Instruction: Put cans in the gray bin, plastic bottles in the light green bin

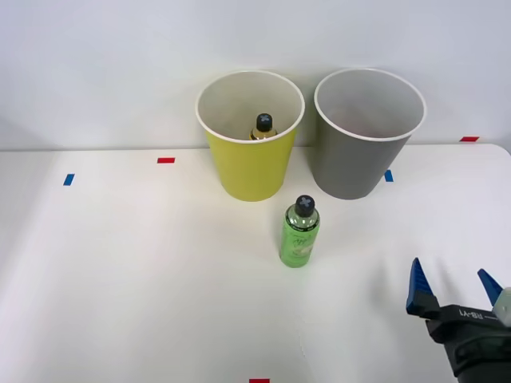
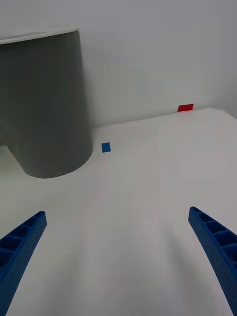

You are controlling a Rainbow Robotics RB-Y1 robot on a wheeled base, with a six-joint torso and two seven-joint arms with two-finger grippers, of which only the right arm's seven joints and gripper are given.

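Yellow bottle [image 1: 263,126] sits in the lime bin [image 1: 251,163] — one down! Green bottle [image 1: 300,231] stands on the counter [image 1: 144,271], waiting; the claw [image 1: 455,286] hovers empty, spread wide.

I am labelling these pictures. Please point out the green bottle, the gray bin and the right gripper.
green bottle [image 1: 299,237]: front view, on its body below the black cap.
gray bin [image 1: 355,167]: front view, on its outer wall.
right gripper [image 1: 457,289]: front view, midway between its two blue fingertips, which stand apart.
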